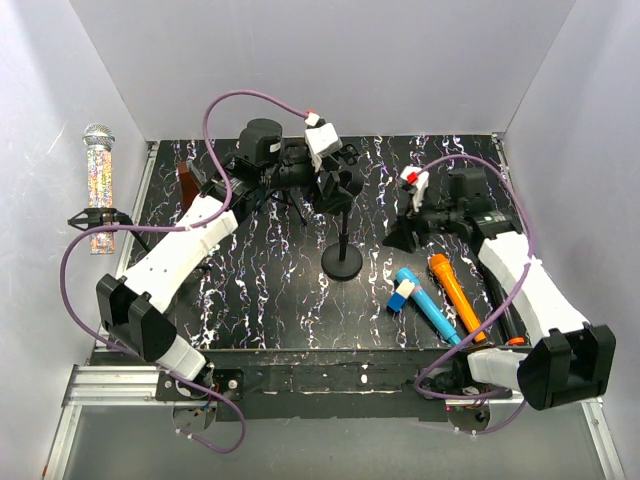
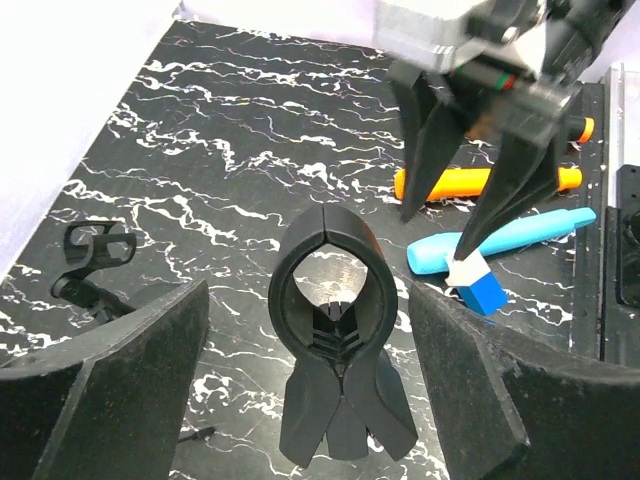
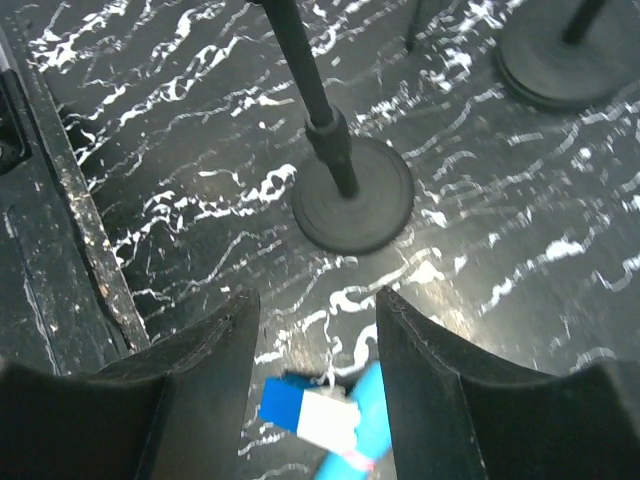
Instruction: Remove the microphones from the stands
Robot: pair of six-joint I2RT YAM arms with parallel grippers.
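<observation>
The microphone (image 1: 98, 180) has a glittery body and a silver head. It stands upright in a black clip (image 1: 97, 217) at the far left by the wall, apart from both grippers. My left gripper (image 1: 335, 185) is open at the top of the centre stand (image 1: 342, 262). In the left wrist view its fingers (image 2: 150, 370) flank that stand's empty black clip (image 2: 330, 300) without touching it. My right gripper (image 1: 400, 235) is open and empty. In the right wrist view it (image 3: 318, 310) hovers over a blue-and-white block (image 3: 310, 415), near the stand's round base (image 3: 352, 205).
An orange flashlight (image 1: 455, 295), a cyan tube (image 1: 428, 305) and the blue-and-white block (image 1: 401, 297) lie at the front right. Another small empty clip on a thin stand (image 2: 98, 248) shows near the back wall. A second round base (image 3: 570, 50) is in the right wrist view.
</observation>
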